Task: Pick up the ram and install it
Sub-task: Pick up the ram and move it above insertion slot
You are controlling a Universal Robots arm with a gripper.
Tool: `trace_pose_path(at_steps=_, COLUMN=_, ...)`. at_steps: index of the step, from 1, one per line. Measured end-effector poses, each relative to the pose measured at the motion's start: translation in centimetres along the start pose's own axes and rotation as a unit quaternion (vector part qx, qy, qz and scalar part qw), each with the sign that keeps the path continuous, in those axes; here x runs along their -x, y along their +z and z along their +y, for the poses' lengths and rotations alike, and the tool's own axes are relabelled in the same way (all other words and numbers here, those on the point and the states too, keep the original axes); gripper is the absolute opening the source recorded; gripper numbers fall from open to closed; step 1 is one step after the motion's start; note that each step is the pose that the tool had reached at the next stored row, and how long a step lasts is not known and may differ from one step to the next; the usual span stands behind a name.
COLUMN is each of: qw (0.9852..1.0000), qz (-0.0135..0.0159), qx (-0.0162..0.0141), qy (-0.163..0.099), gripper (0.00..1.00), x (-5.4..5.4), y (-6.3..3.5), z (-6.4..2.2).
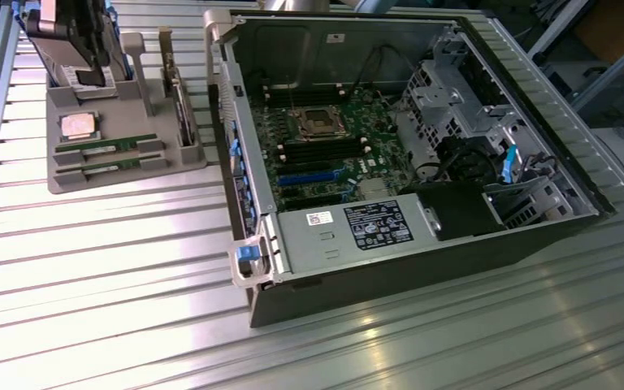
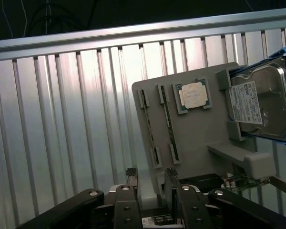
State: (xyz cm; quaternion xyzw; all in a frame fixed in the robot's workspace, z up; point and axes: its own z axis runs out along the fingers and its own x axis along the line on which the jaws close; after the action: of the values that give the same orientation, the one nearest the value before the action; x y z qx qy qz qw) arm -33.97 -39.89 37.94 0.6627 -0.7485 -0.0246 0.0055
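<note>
Our tool (image 2: 151, 177) stands apart, empty, near the tray (image 2: 200, 133). We judge the ram (image 1: 110, 147) light, stiff, fragile, best pinched across its long edges.

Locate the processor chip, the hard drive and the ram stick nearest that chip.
processor chip (image 2: 193, 94), wrist view, centre of lid
hard drive (image 2: 247, 102), wrist view, white label
ram stick (image 1: 110, 146), exterior view, mid-board

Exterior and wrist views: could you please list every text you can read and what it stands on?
No text reads as words.
power supply label: print too small.
white sticker beside it: too small.
hard drive label: blurred.
processor chip: markings illegible.
</note>
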Motion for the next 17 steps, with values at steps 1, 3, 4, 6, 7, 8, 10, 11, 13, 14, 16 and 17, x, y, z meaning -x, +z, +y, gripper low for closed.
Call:
trace_pose_path(at_steps=1, qw=1.0, qz=0.0, qx=0.0, qy=0.0, gripper=0.36, x=0.0, y=0.09, z=0.0)
trace_pose_path(at_steps=3, qw=1.0, qz=0.0, qx=0.0, qy=0.0, gripper=0.36, x=0.0, y=0.22, z=-0.01)
trace_pose_path(at_steps=4, qw=1.0, qz=0.0, qx=0.0, qy=0.0, gripper=0.36, x=0.0, y=0.32, z=-0.01)
trace_pose_path(at_steps=6, qw=1.0, qz=0.0, qx=0.0, qy=0.0, gripper=0.36, x=0.0, y=0.43, z=-0.02)
trace_pose_path(at_steps=7, qw=1.0, qz=0.0, qx=0.0, qy=0.0, gripper=0.36, x=0.0, y=0.48, z=-0.02)
trace_pose_path(at_steps=8, qw=1.0, qz=0.0, qx=0.0, qy=0.0, gripper=0.36, x=0.0, y=0.55, z=-0.02)
trace_pose_path(at_steps=10, qw=1.0, qz=0.0, qx=0.0, qy=0.0, gripper=0.36, x=0.0, y=0.64, z=-0.03)
trace_pose_path(at_steps=11, qw=1.0, qz=0.0, qx=0.0, qy=0.0, gripper=0.36, x=0.0, y=0.72, z=-0.03)
trace_pose_path(at_steps=13, qw=1.0, qz=0.0, qx=0.0, qy=0.0, gripper=0.36, x=0.0, y=0.81, z=-0.04)
trace_pose_path(at_steps=14, qw=1.0, qz=0.0, qx=0.0, qy=0.0, gripper=0.36, x=0.0, y=0.89, z=-0.04)
trace_pose_path(at_steps=16, qw=1.0, qz=0.0, qx=0.0, qy=0.0, gripper=0.36, x=0.0, y=1.04, z=-0.05)
trace_pose_path(at_steps=17, qw=1.0, qz=0.0, qx=0.0, qy=0.0, gripper=0.36, x=0.0, y=1.14, z=-0.05)
